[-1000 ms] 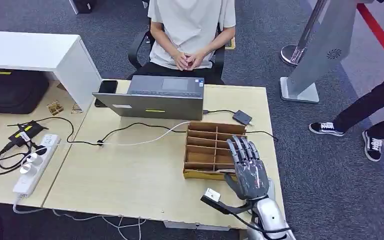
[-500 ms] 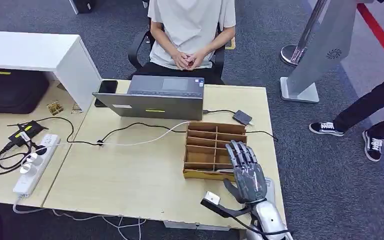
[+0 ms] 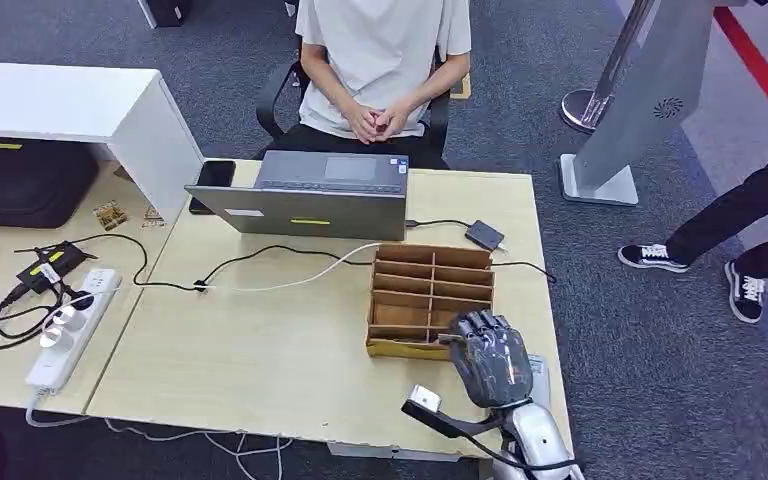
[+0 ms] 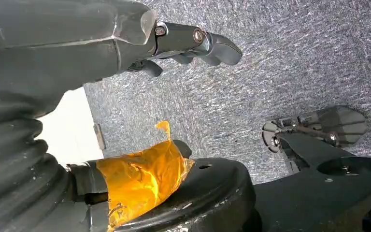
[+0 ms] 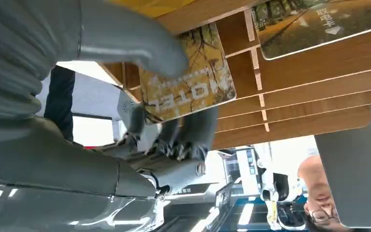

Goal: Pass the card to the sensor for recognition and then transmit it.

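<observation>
My right hand hangs over the near right corner of the brown wooden card box, its fingers curled downward. In the right wrist view, the thumb and the dark fingers pinch a yellow-brown card printed with "HOTEL", at the box's edge. A second card lies in another compartment. The small black sensor sits on the table beyond the box, with a cable attached. My left hand hangs over grey carpet and holds nothing.
A grey laptop stands at the table's far side, with a seated person behind it. Black and white cables cross the table. A power strip lies to the left. Another person's legs stand at the right.
My right hand's fingers have gone from spread flat over the box to curled down, and the hand has drawn back slightly toward the box's near edge.
</observation>
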